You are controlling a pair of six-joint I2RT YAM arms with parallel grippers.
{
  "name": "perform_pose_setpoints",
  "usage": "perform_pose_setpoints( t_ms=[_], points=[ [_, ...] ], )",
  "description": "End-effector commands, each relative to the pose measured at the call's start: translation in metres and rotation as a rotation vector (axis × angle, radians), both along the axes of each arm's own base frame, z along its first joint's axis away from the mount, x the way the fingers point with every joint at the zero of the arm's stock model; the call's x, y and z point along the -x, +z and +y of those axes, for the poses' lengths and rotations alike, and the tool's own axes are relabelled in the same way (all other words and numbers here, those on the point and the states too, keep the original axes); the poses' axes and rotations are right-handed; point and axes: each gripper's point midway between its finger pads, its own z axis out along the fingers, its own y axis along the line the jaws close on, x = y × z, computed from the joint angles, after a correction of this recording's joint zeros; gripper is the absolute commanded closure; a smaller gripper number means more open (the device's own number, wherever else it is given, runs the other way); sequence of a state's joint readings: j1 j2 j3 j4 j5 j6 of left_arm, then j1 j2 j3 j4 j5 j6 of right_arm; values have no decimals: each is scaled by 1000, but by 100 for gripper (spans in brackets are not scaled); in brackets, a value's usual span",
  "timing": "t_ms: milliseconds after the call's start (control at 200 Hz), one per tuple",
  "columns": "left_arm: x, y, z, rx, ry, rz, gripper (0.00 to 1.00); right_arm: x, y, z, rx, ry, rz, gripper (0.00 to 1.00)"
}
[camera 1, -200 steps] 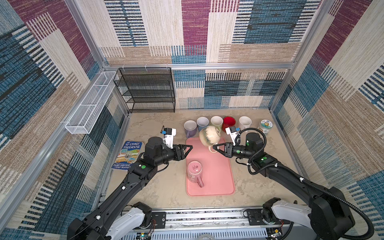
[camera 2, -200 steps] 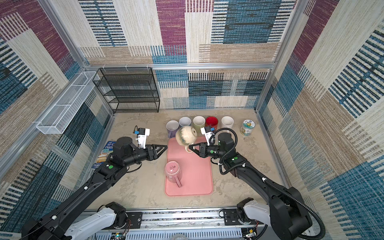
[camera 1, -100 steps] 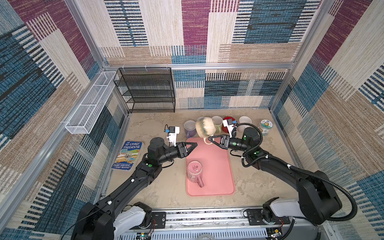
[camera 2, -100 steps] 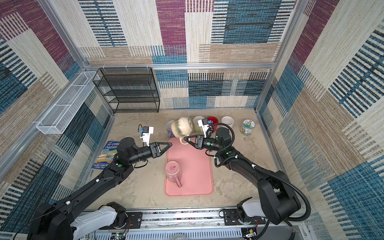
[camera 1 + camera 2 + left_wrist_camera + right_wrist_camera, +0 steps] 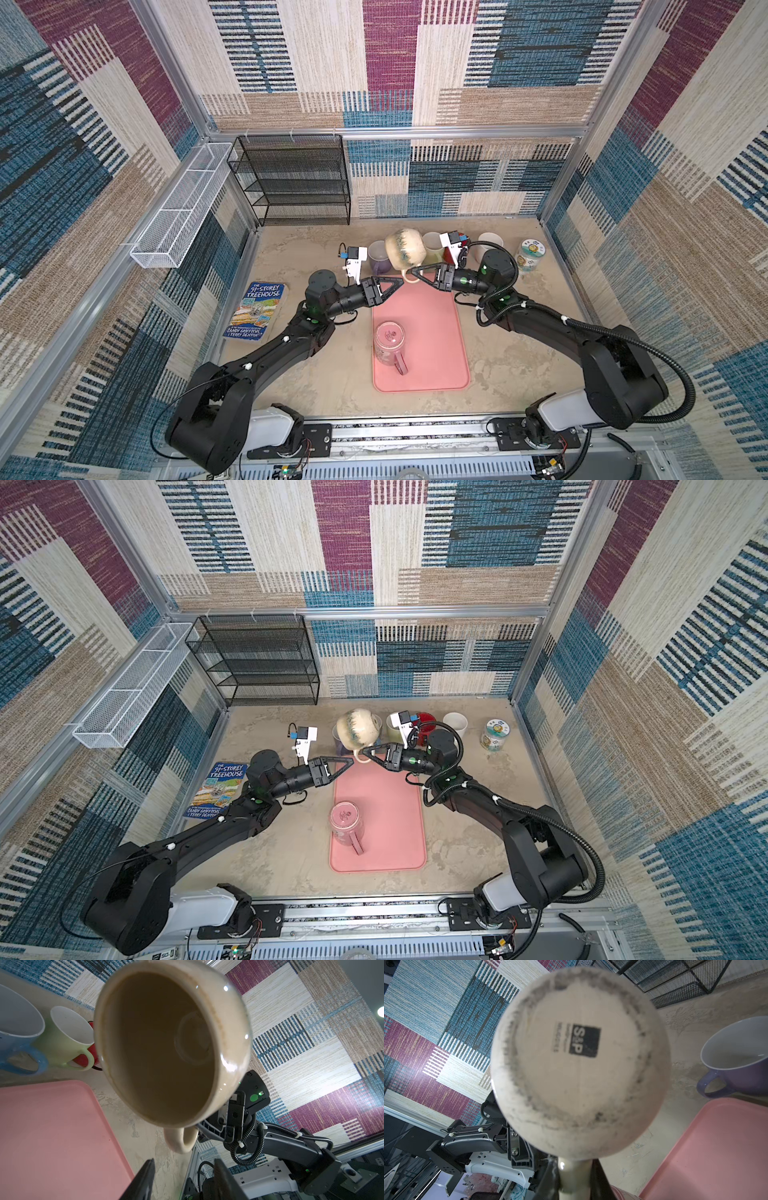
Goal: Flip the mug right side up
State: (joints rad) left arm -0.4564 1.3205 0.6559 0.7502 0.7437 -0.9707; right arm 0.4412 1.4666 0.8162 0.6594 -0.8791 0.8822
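Mug (image 5: pixel 405 249) carried rearward | right hand (image 5: pixel 410 272) pinching its handle (image 5: pixel 180 1140) | left hand (image 5: pixel 398 284) spread alongside

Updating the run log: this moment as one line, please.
right hand: shut on handle of cream ceramic mug | mug: in air, on its side | left hand: open, empty, close by

a pink tray (image 5: pixel 440 332) lies flat below the left gripper (image 5: pixel 400 283). out to its left lies a paperback book (image 5: pixel 254 309). far beyond it stand a black mesh shelf (image 5: pixel 291 178) and a white wire basket (image 5: pixel 183 208). on the far side of the right gripper (image 5: pixel 411 273), a purple mug (image 5: pixel 377 254), green mug (image 5: pixel 68 1043), red mug (image 5: pixel 428 724) and white mug (image 5: pixel 490 245) stand in a row. a printed jar (image 5: pixel 528 254) stands off to its right.
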Motion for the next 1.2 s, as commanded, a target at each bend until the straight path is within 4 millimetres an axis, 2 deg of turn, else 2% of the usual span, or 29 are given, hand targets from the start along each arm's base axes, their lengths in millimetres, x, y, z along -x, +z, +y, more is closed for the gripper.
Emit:
perform_pose_setpoints(
  t_ms=[0, 115, 361, 481, 706, 876, 1192],
  points=[
    [0, 18, -4, 65, -25, -57, 53, 8, 30, 4, -62, 43, -131, 100],
    [-6, 11, -4, 81, -4, -43, 57, 8, 31, 7, -63, 60, -129, 100],
    [-16, 11, -11, 143, -25, -26, 62, 10, 26, 13, -66, 86, -121, 100],
    [-17, 11, -13, 153, -30, -27, 69, 11, 23, 14, -63, 87, -119, 100],
    [-15, 12, -15, 148, -34, -30, 75, 11, 17, 16, -58, 89, -111, 100],
    [-15, 10, -14, 141, -22, -30, 100, 10, 15, 17, -55, 87, -109, 100],
    [-11, 4, -6, 98, 23, -44, 100, 6, 9, 16, -11, 54, -115, 100]
  ],
)
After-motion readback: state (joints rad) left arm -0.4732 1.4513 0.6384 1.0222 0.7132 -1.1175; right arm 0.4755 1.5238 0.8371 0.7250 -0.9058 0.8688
